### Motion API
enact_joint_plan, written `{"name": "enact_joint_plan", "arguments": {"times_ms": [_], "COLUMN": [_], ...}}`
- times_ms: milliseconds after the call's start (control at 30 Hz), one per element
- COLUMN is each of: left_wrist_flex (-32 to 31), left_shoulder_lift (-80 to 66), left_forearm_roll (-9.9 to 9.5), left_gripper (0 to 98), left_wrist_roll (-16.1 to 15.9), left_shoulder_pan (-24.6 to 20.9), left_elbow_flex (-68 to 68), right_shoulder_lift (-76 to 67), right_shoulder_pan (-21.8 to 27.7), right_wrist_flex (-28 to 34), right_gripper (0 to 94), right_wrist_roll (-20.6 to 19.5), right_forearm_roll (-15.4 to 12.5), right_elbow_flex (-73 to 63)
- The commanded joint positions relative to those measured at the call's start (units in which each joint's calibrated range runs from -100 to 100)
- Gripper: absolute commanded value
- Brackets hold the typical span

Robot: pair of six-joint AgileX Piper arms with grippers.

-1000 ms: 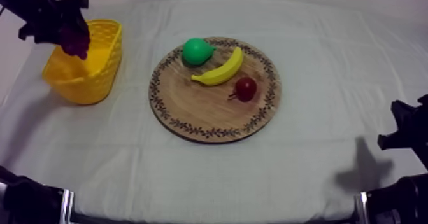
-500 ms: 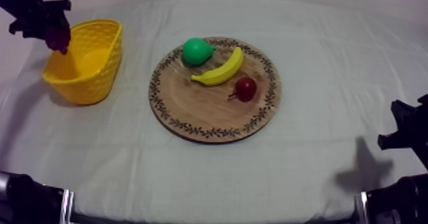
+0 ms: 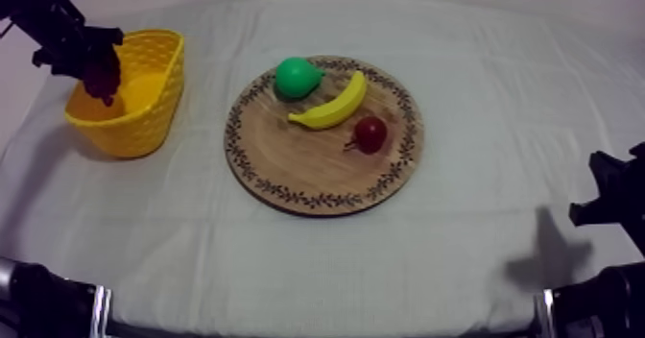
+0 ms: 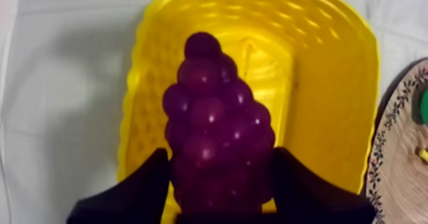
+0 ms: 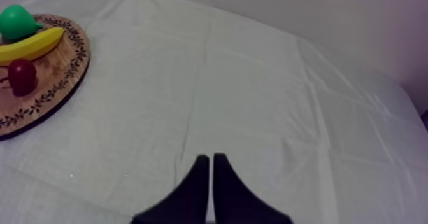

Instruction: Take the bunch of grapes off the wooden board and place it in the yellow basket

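A dark purple bunch of grapes (image 4: 216, 134) hangs over the yellow basket (image 4: 331, 93), held between the two black fingers of my left gripper (image 4: 220, 179). From above, my left gripper (image 3: 96, 68) holds the grapes (image 3: 104, 73) above the left half of the basket (image 3: 144, 111) at the table's far left. The round wooden board (image 3: 317, 169) in the middle carries a green pear (image 3: 297, 76), a banana (image 3: 331, 105) and a small red fruit (image 3: 370, 132). My right gripper (image 5: 211, 169) lies shut as a narrow wedge over bare cloth, right of the board (image 5: 51, 93).
Bare grey-white cloth (image 3: 288, 265) lies between the basket and the board and across the front. The right arm (image 3: 609, 203) rests at the right edge of the table.
My left gripper has shifted right and down with the grapes, back toward the basket's inside after drawing off to the far left. The right arm has not moved.
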Motion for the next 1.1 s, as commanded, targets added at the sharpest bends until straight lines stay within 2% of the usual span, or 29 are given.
{"name": "enact_joint_plan", "arguments": {"times_ms": [0, 167, 367, 567, 867, 967, 1067], "left_wrist_flex": [-0.45, -1.54, -3.36, -4.68, -5.16, -5.12, -4.94], "left_shoulder_lift": [0.09, -0.15, -0.94, -1.75, -2.91, -3.63, -4.88], "left_forearm_roll": [0.13, 0.23, 0.07, -0.18, -0.40, -0.42, -0.43], "left_gripper": [41.9, 45.3, 66.0, 74.9, 76.9, 74.9, 68.7], "left_wrist_roll": [0.12, 0.43, 1.65, 1.36, 1.27, 1.18, 1.27], "left_shoulder_pan": [0.19, 0.59, 0.79, 1.20, 1.74, 2.10, 2.55], "left_elbow_flex": [0.23, 0.70, 1.81, 2.40, 2.49, 2.64, 3.22], "right_shoulder_lift": [0.02, 0.02, 0.02, 0.02, 0.02, 0.02, 0.02], "right_shoulder_pan": [0.01, 0.01, 0.01, 0.01, 0.01, 0.01, 0.01], "right_wrist_flex": [0.01, 0.01, 0.01, 0.01, 0.01, 0.01, 0.01], "right_gripper": [0.3, 0.3, 0.3, 0.3, 0.3, 0.3, 0.3], "right_wrist_roll": [-0.04, -0.05, -0.05, -0.05, -0.05, -0.05, -0.05], "right_forearm_roll": [0.01, 0.01, 0.01, 0.01, 0.01, 0.01, 0.01], "right_elbow_flex": [-0.01, -0.01, -0.01, -0.01, -0.01, -0.01, -0.01]}}
